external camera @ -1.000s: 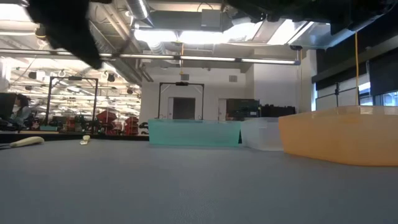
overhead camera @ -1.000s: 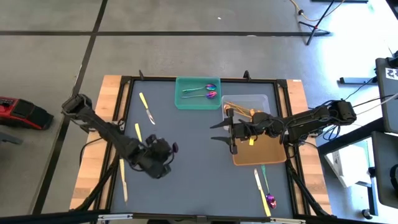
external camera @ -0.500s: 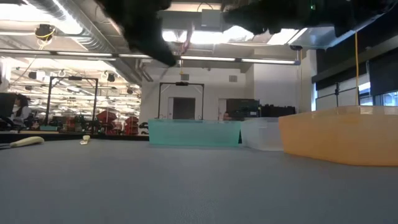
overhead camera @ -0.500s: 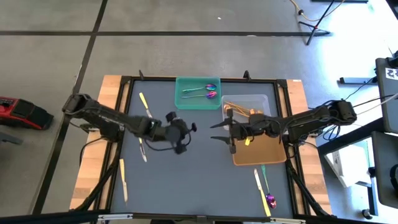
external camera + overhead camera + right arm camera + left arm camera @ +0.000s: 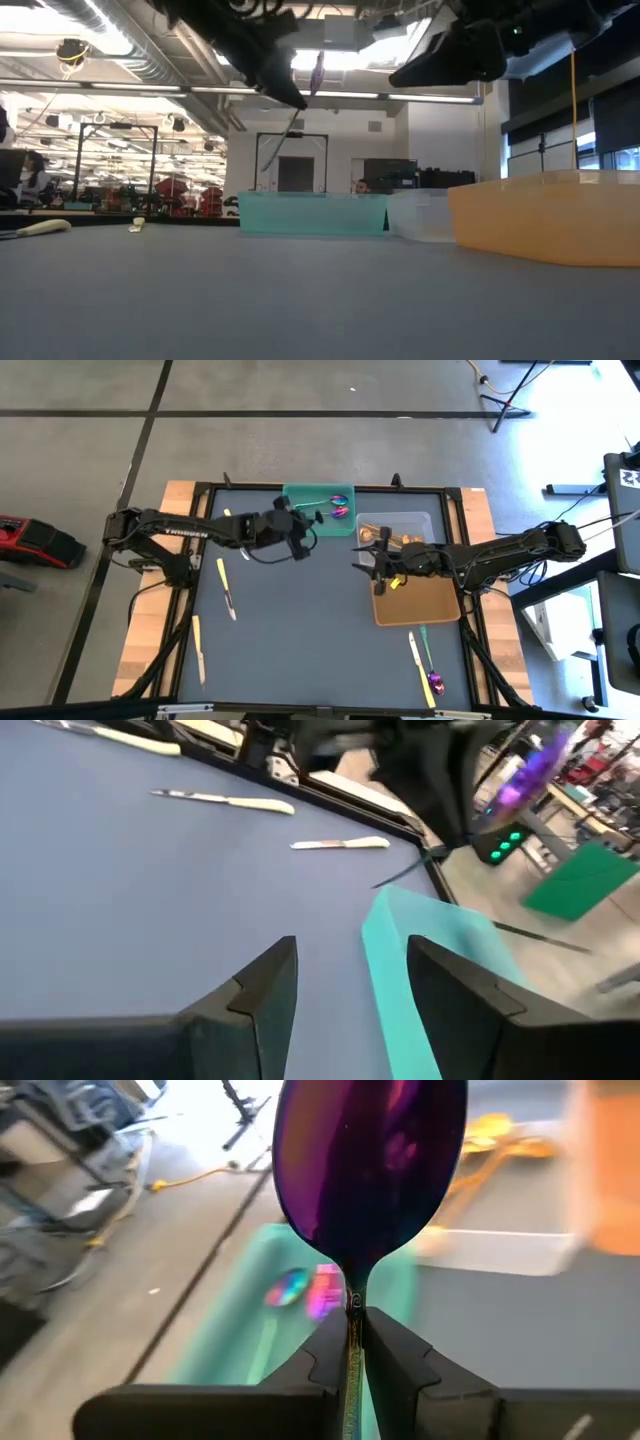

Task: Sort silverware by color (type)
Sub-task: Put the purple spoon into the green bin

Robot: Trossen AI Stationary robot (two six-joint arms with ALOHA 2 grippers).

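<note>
High view: left gripper (image 5: 303, 536) at the near-left corner of the green tray (image 5: 292, 526) by the counter's (image 5: 300, 620) far edge, clamped on a purple spoon (image 5: 368, 1170) by its thin handle, bowl pointing away from the wrist. Left wrist view: fingers (image 5: 330, 1355) pressed together on the handle, tray ahead and beneath, two purple spoons (image 5: 336, 506) already lying inside. Low view: spoon hanging high above the counter, not yet down in the tray. Right gripper (image 5: 372, 563) hovering over the counter just off the orange tray's (image 5: 440, 610) left side, fingers spread apart and holding nothing, as the right wrist view shows. Gold spoons (image 5: 392, 539) gathered in the clear tray (image 5: 428, 520) beside the green one. Something small and yellow (image 5: 394, 582) visible near the orange tray's left rim, partly under the right arm; too hidden to name. Left to sort, judging by what lies loose: pale knives (image 5: 228, 596) along the counter's left side, three visible there with one partly under the left arm, another knife (image 5: 419, 667) and one more purple spoon (image 5: 432, 673) near the near-right corner. Roughly halfway, by that count: gold seemingly finished, purple nearly so once the held spoon goes in and the last is fetched, knives mostly untouched.
</note>
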